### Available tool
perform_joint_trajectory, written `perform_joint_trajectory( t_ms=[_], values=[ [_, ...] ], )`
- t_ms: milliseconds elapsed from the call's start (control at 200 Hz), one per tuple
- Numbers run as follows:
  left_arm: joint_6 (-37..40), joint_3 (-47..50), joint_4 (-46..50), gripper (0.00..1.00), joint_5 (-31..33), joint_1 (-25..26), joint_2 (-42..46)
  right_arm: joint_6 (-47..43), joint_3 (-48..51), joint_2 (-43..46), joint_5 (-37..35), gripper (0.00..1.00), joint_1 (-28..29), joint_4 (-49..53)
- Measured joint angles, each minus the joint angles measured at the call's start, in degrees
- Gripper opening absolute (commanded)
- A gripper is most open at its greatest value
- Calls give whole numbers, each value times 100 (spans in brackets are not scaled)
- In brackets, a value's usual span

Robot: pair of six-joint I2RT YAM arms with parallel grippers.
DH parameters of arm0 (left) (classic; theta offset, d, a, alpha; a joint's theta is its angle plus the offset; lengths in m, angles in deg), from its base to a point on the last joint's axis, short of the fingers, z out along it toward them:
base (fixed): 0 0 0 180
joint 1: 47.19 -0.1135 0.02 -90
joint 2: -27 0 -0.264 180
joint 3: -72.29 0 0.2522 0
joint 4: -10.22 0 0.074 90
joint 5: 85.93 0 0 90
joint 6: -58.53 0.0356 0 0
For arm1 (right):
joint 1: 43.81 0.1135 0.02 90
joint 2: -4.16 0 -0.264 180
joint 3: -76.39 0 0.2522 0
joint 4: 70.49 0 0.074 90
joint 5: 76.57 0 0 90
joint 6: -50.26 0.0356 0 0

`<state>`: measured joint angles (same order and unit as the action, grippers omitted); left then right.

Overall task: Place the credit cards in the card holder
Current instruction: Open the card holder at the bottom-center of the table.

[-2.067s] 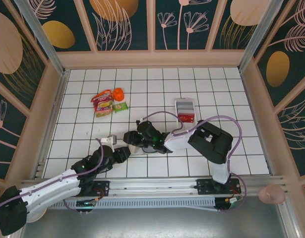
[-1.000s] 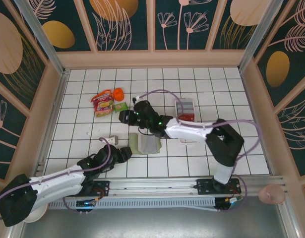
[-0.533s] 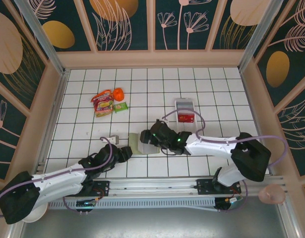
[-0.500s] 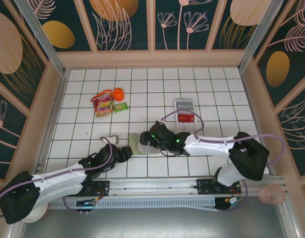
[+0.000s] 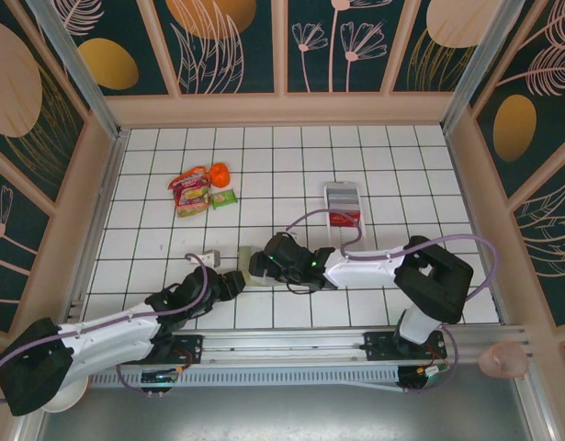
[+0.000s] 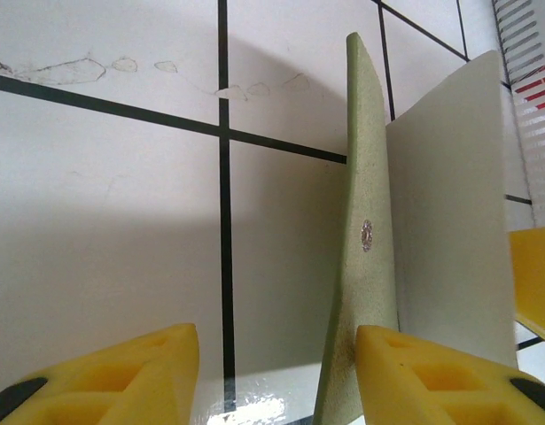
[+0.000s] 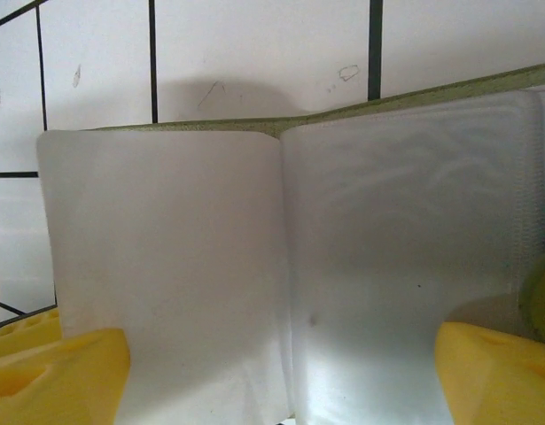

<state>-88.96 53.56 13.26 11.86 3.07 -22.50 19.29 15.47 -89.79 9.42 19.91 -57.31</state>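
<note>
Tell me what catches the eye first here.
Both arms meet at the open wallet, its pale pockets spread wide between the right jaws and its green cover on edge beside the left jaws. Behind it, red cards sit in a white tray; bright snacks lie far left.

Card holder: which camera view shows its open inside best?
Right wrist: the card holder stands open, pale pockets facing the lens. Left wrist shows its green cover edge-on; top external shows a small green patch.

The olive-green holder (image 5: 249,267) stands open on edge, pale inside toward the right jaws. Red cards (image 5: 344,219) lie well apart.
</note>
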Motion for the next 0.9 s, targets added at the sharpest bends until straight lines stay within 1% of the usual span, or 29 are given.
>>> perform_joint_trajectory(
  t_ms=[190, 275, 305, 510, 646, 736, 901],
  values=[
    [0, 4, 17, 51, 22, 0, 177, 28, -168, -164, 4, 91, 15, -7],
    [-28, 22, 63, 56, 44, 0, 321, 52, -186, -199, 46, 91, 20, -74],
    [-59, 28, 90, 58, 66, 0, 380, 63, -186, -203, 63, 91, 20, -129],
    [-282, 31, 544, 57, 380, 0, 723, 168, -186, -291, 208, 91, 42, -822],
    [-413, -52, 1025, 56, 678, 0, 807, 249, -186, -446, 372, 91, 42, -1303],
    [-518, -214, 1423, 52, 981, 0, 852, 313, -184, -555, 444, 91, 42, -1537],
    [-680, -553, 1998, 50, 1515, 0, 990, 501, -81, -629, 588, 91, 39, -2046]
  ],
)
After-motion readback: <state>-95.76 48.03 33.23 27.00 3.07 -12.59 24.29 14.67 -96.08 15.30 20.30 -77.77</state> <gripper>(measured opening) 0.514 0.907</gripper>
